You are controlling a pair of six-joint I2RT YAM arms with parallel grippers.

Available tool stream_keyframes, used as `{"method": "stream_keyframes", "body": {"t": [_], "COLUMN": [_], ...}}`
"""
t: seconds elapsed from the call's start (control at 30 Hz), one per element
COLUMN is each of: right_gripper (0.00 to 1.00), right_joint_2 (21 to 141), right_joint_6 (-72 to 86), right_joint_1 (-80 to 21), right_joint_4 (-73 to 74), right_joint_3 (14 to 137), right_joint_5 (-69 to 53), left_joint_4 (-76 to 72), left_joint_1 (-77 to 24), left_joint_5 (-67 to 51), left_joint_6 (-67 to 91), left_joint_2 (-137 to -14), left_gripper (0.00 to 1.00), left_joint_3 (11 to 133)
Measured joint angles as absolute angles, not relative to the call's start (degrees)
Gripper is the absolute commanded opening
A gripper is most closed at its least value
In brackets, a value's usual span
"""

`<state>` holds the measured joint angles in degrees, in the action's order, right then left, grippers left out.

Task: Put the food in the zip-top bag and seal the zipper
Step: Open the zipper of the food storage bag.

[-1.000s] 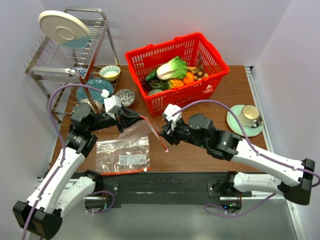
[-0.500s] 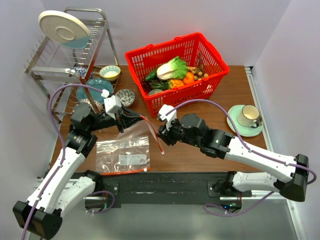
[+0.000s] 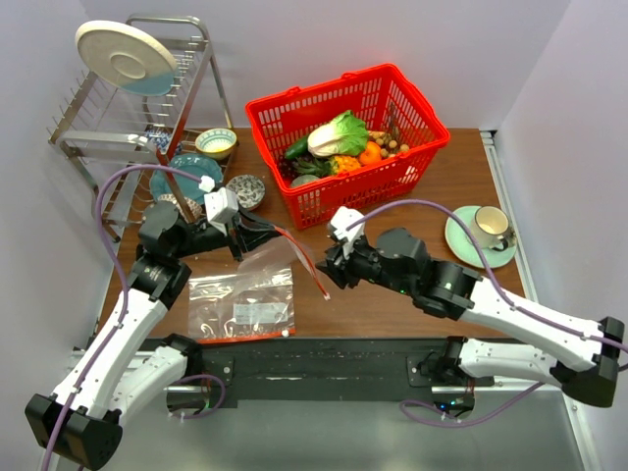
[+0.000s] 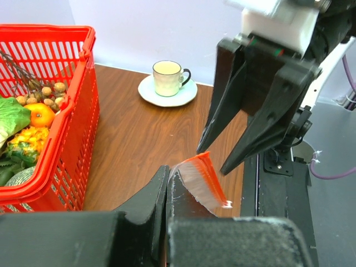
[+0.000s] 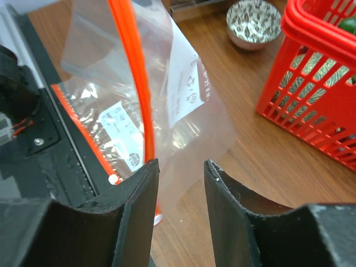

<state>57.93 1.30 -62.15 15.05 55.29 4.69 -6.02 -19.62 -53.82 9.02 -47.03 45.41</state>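
Observation:
The food lies in the red basket (image 3: 388,98): a napa cabbage (image 3: 339,132), a dark cucumber (image 3: 296,149) and brown nuts (image 3: 394,145). My left gripper (image 3: 250,234) is shut on one corner of a clear zip-top bag (image 3: 280,257) and holds it off the table. The bag's red-orange zipper (image 3: 306,260) slants down to the right. My right gripper (image 3: 332,270) is at the zipper's lower end. In the right wrist view its jaws (image 5: 181,167) stand open, with the bag's film (image 5: 189,105) between them and the zipper (image 5: 133,83) by the left finger.
A second clear bag (image 3: 240,306) lies flat at the table's near edge below the held one. A cup on a green saucer (image 3: 486,231) stands at the right. At the left are the dish rack (image 3: 128,108), a blue plate (image 3: 182,172) and small bowls (image 3: 245,189).
The right gripper went a little left, then came back right along the zipper's lower end, and its jaws stand slightly wider. The left gripper holds the bag in the same place.

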Motion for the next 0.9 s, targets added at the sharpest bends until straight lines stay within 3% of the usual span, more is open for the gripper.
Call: {"method": "stream_keyframes", "body": {"t": [0.37,0.63,0.9], "right_gripper": [0.52,0.52,0.44], "right_joint_2": [50.74,51.42,53.8], "right_joint_6": [1.52,2.76,3.7], "right_joint_1": [-61.93,-61.91,-61.91], "right_joint_4": [15.64,14.85,13.67], "right_joint_3": [52.9,51.75,51.66], "right_joint_5": [-4.34,-9.67,-11.68], "left_joint_4": [-9.93,-11.86,-12.82], "left_joint_1": [-19.62,-19.62,-19.62], "left_joint_5": [-60.2,-62.63,-62.94], "left_joint_6": [11.14,12.51,12.95], "left_joint_2": [-46.89,-46.63,-46.59], "left_gripper": [0.0,0.0,0.0], "left_joint_3": [44.91,44.21,44.14]}}
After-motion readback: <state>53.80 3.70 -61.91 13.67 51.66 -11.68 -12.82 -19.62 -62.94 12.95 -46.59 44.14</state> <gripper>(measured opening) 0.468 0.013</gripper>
